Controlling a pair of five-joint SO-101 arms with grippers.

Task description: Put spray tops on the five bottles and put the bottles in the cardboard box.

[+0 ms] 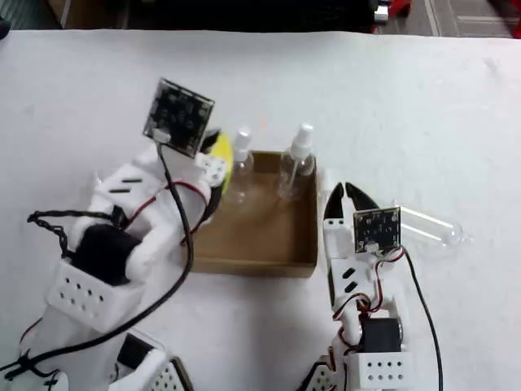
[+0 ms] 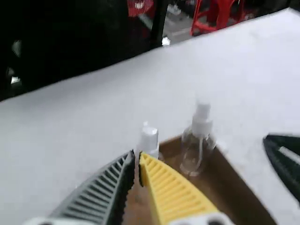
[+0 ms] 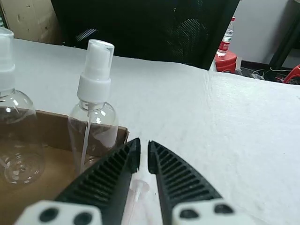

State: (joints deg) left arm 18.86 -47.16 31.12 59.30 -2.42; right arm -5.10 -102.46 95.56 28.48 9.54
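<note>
Two clear bottles with white spray tops stand upright along the far wall of the cardboard box (image 1: 269,259). These are the left bottle (image 1: 242,164) (image 2: 149,138) (image 3: 11,140) and the right bottle (image 1: 298,163) (image 2: 199,140) (image 3: 93,124). My left gripper (image 1: 218,167) (image 2: 133,161), with one grey and one yellow finger, is shut just in front of the left bottle. My right gripper (image 1: 346,191) (image 3: 143,146), black-fingered, is open beside the box's right wall. A third clear bottle (image 1: 427,224) lies on its side on the table right of it.
The table is covered with a white cloth (image 1: 391,98). A small clear piece (image 3: 138,187) lies on the cloth under my right gripper. Dark chairs and red objects stand beyond the table's far edge.
</note>
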